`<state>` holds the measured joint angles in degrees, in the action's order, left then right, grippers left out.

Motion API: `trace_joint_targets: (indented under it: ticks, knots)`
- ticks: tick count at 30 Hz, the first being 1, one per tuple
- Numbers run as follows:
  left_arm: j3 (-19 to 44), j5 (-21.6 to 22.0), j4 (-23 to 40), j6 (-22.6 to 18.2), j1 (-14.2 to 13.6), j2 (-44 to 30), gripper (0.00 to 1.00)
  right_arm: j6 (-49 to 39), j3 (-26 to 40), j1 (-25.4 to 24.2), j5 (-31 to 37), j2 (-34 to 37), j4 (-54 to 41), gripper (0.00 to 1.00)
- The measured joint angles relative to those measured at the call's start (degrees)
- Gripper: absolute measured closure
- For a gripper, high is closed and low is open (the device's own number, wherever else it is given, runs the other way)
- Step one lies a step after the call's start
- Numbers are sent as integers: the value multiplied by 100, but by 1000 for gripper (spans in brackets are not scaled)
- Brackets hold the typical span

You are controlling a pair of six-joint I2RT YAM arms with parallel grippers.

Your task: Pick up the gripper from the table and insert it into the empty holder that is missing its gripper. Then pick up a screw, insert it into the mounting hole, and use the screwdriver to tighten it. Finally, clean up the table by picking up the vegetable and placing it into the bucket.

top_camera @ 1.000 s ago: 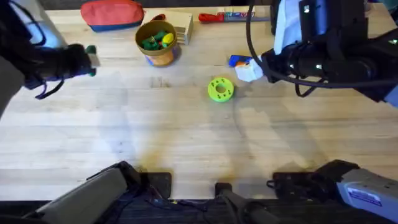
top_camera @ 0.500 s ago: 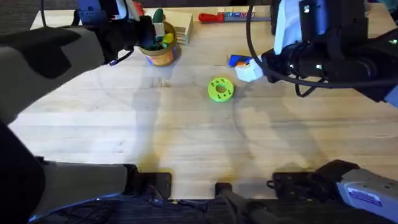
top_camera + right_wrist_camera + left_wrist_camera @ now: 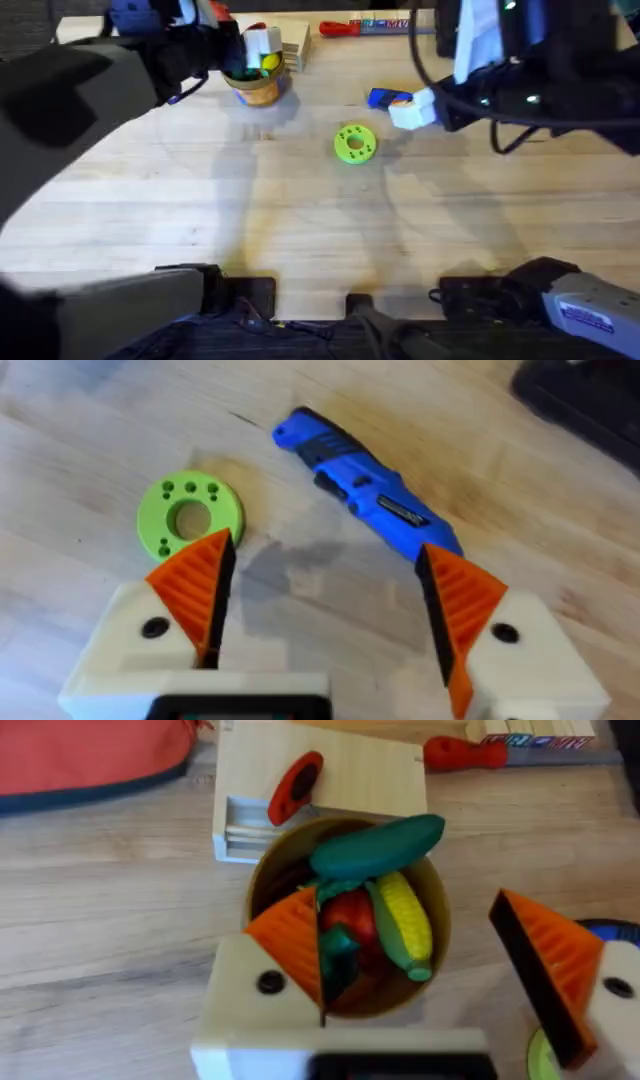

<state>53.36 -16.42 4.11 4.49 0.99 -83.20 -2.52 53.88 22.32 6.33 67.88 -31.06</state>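
Vegetable (image 3: 378, 845) atop bucket (image 3: 436, 935) (rim); left claw (image 3: 425, 975) released above; right claw (image 3: 325, 605) released.

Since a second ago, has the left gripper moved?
Yes. In the overhead view the left gripper has swung from the table's left edge, past the red pouch, to hang open over the bucket, which has stayed put.

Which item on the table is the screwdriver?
Start at the lime-green disc near the table's middle. Just beyond it, toward the far right, lies the screwdriver beside the right gripper. It is blue and pen-shaped, unlike the red-handled tool at the far edge.
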Motion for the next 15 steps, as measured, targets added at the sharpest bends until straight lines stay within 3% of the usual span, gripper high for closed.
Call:
trace_joint_targets:
  ticks: [3, 8, 15]
  knots:
    - [0, 230, 811, -540, 4, 1251, 13, 2, 606, -281, 2, -553, -1073, 10]
    - [0, 296, 2212, -1102, -36, 2606, 13, 0, 835, -402, 2, -1230, -1839, 10]
    - [0, 296, 4338, -1473, -277, 4213, 13, 0, 835, -402, 2, -2089, -2502, 15]
